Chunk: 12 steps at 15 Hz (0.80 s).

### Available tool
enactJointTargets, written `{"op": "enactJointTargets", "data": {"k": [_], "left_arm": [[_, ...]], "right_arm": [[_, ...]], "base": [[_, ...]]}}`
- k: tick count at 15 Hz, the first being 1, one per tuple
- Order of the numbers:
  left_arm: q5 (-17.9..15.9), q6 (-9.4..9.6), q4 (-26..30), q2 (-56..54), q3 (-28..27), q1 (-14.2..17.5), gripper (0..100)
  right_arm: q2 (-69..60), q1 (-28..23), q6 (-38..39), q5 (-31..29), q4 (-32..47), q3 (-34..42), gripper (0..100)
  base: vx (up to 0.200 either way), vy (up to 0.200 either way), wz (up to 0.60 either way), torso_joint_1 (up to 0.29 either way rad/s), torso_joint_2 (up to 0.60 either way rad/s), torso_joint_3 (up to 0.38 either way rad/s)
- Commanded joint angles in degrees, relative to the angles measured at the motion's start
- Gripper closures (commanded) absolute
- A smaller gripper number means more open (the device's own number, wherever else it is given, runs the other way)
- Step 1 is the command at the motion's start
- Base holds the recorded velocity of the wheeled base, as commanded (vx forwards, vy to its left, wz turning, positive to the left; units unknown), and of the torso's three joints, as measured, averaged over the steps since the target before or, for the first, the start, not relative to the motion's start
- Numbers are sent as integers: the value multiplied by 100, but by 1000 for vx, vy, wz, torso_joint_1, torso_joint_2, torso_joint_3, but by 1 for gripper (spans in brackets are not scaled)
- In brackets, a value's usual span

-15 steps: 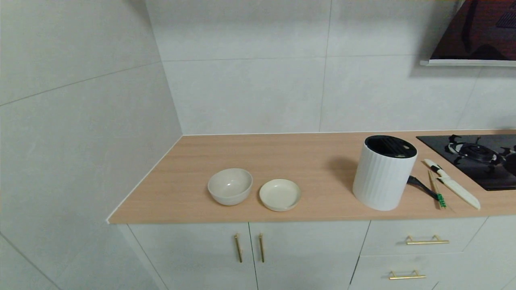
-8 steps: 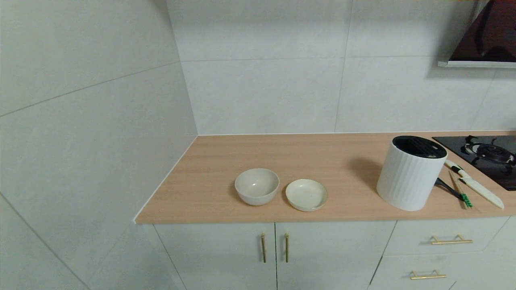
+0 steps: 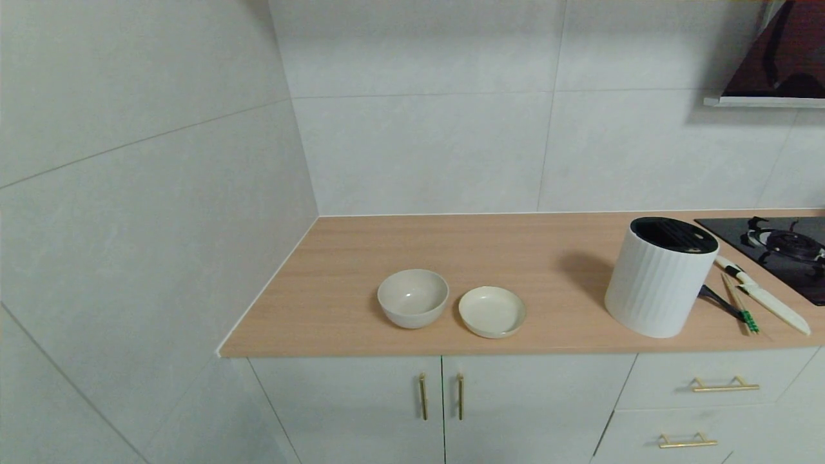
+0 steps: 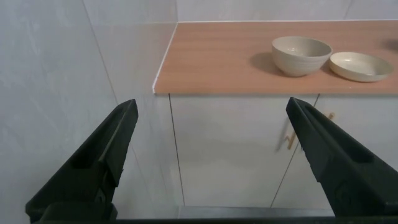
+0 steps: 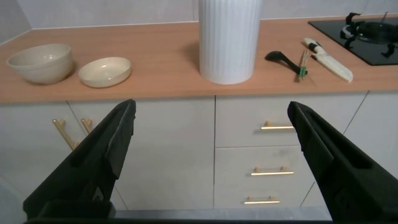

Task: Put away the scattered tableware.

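Right gripper, spread wide and empty, looks nearer the knife and chopsticks, which lie at the head view's right edge just beside the white holder, long axes slanting toward lower right; left gripper likewise wide, empty.

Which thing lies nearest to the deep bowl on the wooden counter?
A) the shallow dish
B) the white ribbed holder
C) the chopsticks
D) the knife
A: the shallow dish sits right beside the deep bowl; the white ribbed holder, chopsticks and knife lie farther to the robot's right.
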Motion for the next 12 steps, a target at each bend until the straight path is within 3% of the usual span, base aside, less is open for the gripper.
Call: {"op": "enactJointTargets", "data": {"k": [1,6,12], "left_arm": [[2,-1,-4,0,0,0,0],[2,8,-4,0,0,0,0],[2,8,-4,0,0,0,0]], "right_arm": [[7,0,2,-2,2,0,0],[7,0,2,-2,2,0,0],[7,0,2,-2,-7,0,0]], "base": [[0,0,0,0,0,0],[0,0,0,-119,274,143],[0,0,0,-239,525,284]]}}
